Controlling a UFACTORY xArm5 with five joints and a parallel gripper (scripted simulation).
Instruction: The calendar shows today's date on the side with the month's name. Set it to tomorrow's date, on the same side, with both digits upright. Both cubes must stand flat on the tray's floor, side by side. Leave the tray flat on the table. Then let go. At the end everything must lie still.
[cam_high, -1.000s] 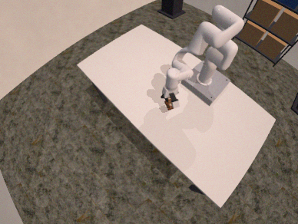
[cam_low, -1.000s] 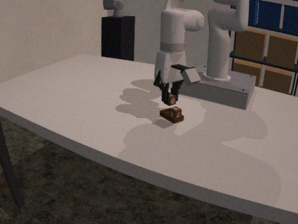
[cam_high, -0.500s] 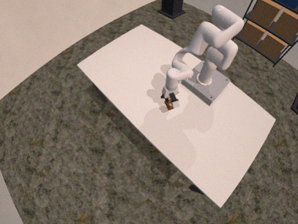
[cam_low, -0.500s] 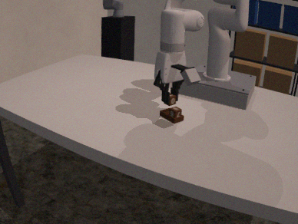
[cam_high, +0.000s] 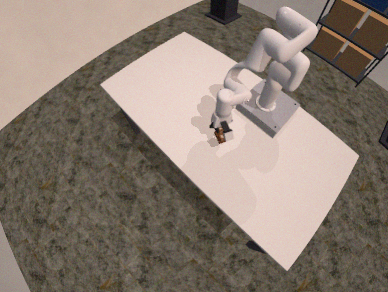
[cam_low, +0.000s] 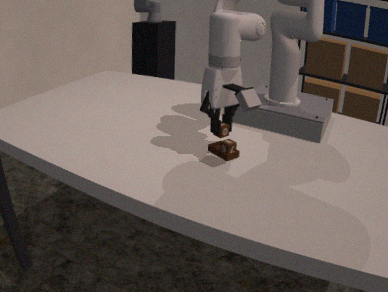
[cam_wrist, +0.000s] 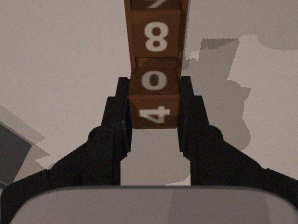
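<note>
While a brown cube (cam_high: 219, 131) (cam_low: 224, 130) (cam_wrist: 153, 112) is held above the white table (cam_high: 165, 100) (cam_low: 100, 120) (cam_wrist: 60, 45), the greatest risk seems to lie in how it is set down. It is gripped on two opposite sides by the black-fingered gripper (cam_high: 218, 128) (cam_low: 222, 128) (cam_wrist: 154, 102), whose fingers are parted about a third of the way, only as far as the cube requires. In the wrist view, a pale 0 is shown on one of its faces and a 4, turned sideways, on the next. Just below, in the exterior view, the small brown tray (cam_low: 215, 149) (cam_wrist: 185, 27) is seen on the table, with the second cube (cam_low: 230, 145) (cam_wrist: 156, 37) in it; an 8 is shown on that one.

If the held cube is lowered slightly off line, its edge could be caught on the tray's rim or on its neighbour, and it could be left tilted. If it is pressed down there, the tray could be tipped or pushed along. A wrong quarter turn could leave a digit sideways. Should the fingers be opened too early or unevenly, the cube could be dropped or dragged askew.

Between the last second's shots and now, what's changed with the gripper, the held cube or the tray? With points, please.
Nothing visibly changed. The gripper (cam_high: 219, 131) (cam_low: 222, 130) (cam_wrist: 154, 93) is still shut on the held cube (cam_high: 218, 133) (cam_low: 224, 131) (cam_wrist: 154, 111), raised beside the tray (cam_high: 222, 143) (cam_low: 231, 157) (cam_wrist: 184, 37). The tray and the cube in it (cam_low: 229, 146) (cam_wrist: 156, 37) stayed put.
</note>
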